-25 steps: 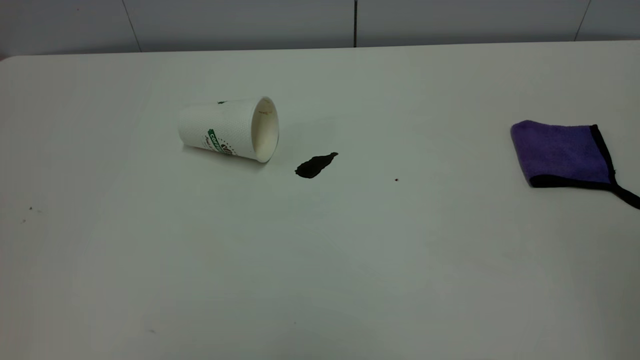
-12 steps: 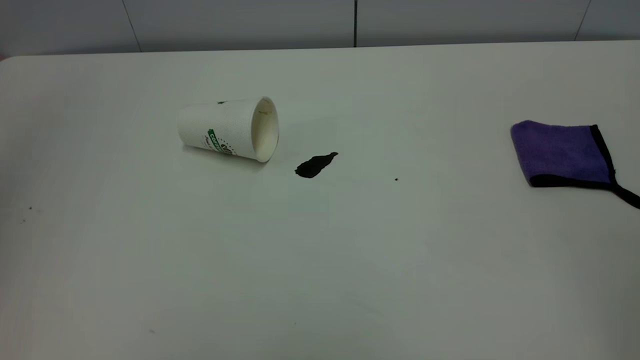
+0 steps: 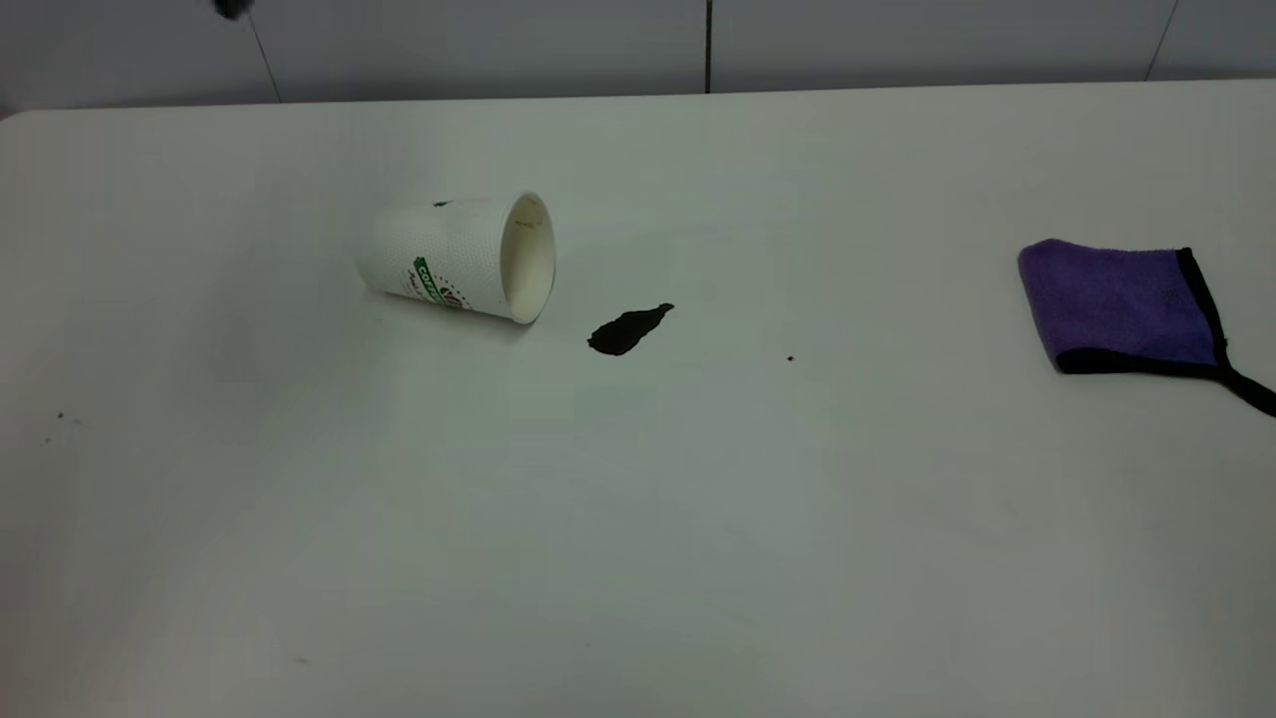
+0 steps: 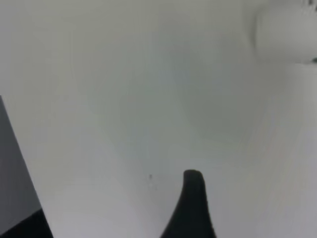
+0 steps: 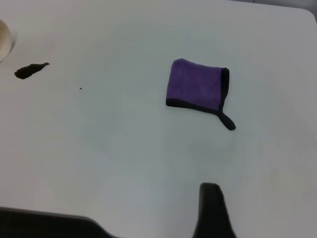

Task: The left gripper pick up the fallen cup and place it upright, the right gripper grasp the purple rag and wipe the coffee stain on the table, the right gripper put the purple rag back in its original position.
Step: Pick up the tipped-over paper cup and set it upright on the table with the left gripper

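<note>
The white cup point(image 3: 461, 257) with its green band lies on its side on the table point(image 3: 638, 519), mouth toward the right; it shows as a pale blur point(image 4: 285, 32) in the left wrist view. Just right of the mouth is the dark coffee stain point(image 3: 628, 330) point(image 5: 30, 70). The purple rag point(image 3: 1121, 307) point(image 5: 195, 85) lies folded flat at the far right, black tail trailing. My left gripper point(image 4: 247, 213) hovers open above bare table, short of the cup, with one finger point(image 4: 193, 203) showing. My right gripper point(image 5: 262, 213) is open, well back from the rag, with one finger point(image 5: 213, 210) in view.
A tiny dark speck point(image 3: 791, 357) sits between the stain and the rag, and more specks point(image 3: 60, 417) lie near the left edge. A grey panelled wall point(image 3: 478, 45) runs behind the table. A dark bit of an arm point(image 3: 231, 8) pokes in at the top left.
A dark part of an arm has come into the exterior view at the top left. The cup, stain and rag have not moved.
</note>
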